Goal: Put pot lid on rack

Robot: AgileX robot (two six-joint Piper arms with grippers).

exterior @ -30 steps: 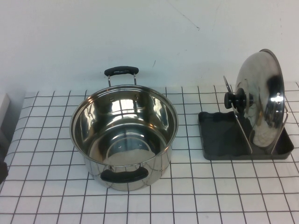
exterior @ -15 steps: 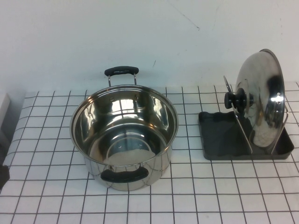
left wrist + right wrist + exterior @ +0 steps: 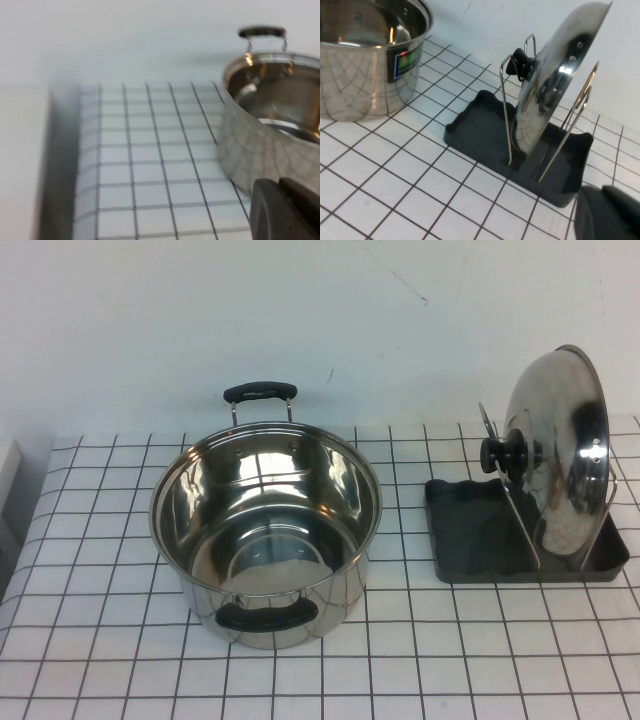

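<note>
Pot lid [image 3: 560,455] is on the rack [image 3: 470,540], standing on edge and leaning back between the wire loops [image 3: 505,480], knob [image 3: 505,455] facing the pot side. I see the same in the right wrist view: lid [image 3: 555,80] seated upright in the dark grey tray [image 3: 485,130], two loops in front of it, two behind.

Pot [image 3: 265,530] sits open on the checked tablecloth [image 3: 90,660], to the rack's left, not touching it. Near handle [image 3: 265,615] faces me, far handle [image 3: 260,392] faces the wall.

Neither arm shows in the high view. Left gripper [image 3: 287,210]: only a dark body at the frame corner, near the pot [image 3: 272,115]. Right gripper [image 3: 607,212]: likewise, close to the rack's end. Both grippers' fingers are together.
</note>
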